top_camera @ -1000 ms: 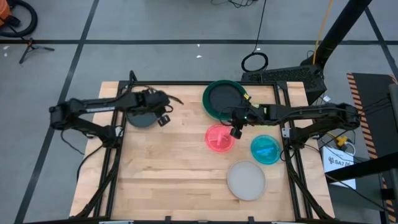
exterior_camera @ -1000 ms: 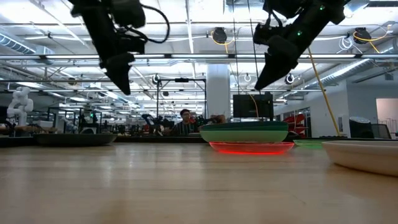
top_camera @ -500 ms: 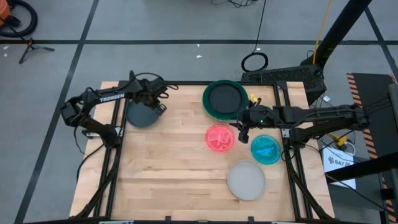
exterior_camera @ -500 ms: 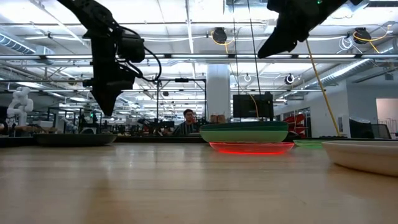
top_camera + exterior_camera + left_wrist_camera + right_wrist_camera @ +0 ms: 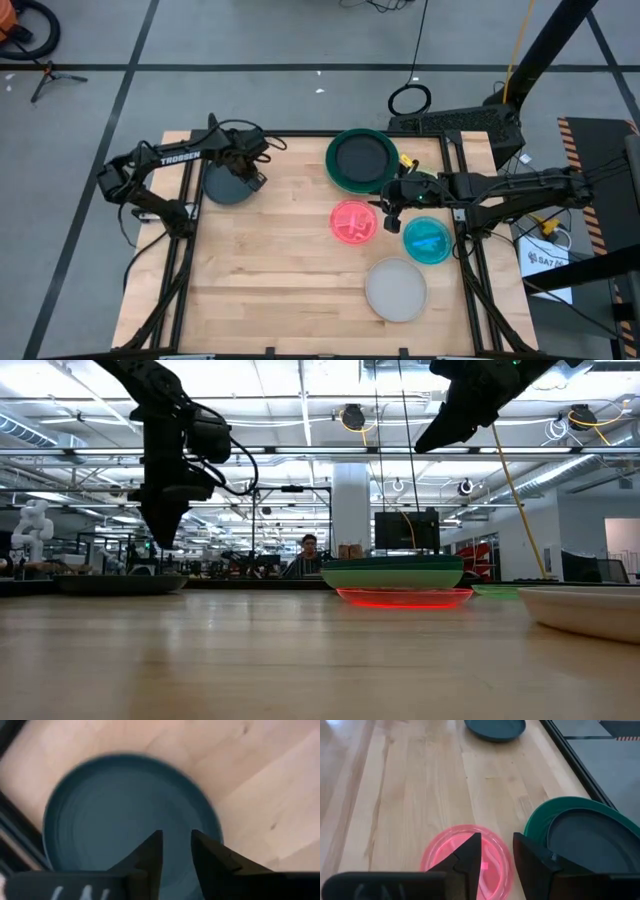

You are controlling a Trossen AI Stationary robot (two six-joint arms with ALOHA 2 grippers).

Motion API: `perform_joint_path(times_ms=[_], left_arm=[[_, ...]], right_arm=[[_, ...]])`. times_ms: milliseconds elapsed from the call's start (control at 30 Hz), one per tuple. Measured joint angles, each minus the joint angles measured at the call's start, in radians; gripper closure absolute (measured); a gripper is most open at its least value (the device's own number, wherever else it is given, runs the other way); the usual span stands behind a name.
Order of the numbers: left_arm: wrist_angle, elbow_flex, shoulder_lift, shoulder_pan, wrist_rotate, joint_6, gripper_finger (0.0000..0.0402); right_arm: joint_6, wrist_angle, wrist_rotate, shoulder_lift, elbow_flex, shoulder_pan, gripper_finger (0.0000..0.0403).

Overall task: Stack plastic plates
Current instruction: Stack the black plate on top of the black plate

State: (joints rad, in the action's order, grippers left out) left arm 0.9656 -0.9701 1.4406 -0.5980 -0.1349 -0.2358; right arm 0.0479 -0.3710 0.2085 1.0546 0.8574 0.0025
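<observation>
We see left gripper (image 5: 176,851) over grey plate (image 5: 228,186), fingers parted, holding nothing | right gripper (image 5: 496,851) above pink plate (image 5: 354,221) (also parted, empty)

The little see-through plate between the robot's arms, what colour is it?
Pink plate, clearest in the high view.

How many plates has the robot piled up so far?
Only one set of three looks stacked: a dark plate sits inside the big green plate, which sits on a lighter green one. Right now nothing is held. The left gripper hangs over the dark teal plate, jaws apart and empty; the right gripper waits above the pink plate. The pink, blue, white and teal plates lie alone.
</observation>
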Motion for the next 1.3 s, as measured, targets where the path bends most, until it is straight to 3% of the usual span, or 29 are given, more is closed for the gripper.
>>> perform_joint_path(times_ms=[300, 767, 1300], left_arm=[[0.026, 0.001, 0.000, 0.067, -0.006, -0.055, 0.0229], [-0.136, 0.143, 0.000, 0.124, -0.006, -0.183, 0.0227], [-0.279, 0.258, 0.000, 0.158, -0.018, -0.222, 0.0227]], right_arm=[[-0.004, 0.000, 0.000, 0.000, 0.000, 0.000, 0.0298], [0.000, 0.000, 0.000, 0.000, 0.000, 0.000, 0.0298], [0.000, 0.000, 0.000, 0.000, 0.000, 0.000, 0.0298]])
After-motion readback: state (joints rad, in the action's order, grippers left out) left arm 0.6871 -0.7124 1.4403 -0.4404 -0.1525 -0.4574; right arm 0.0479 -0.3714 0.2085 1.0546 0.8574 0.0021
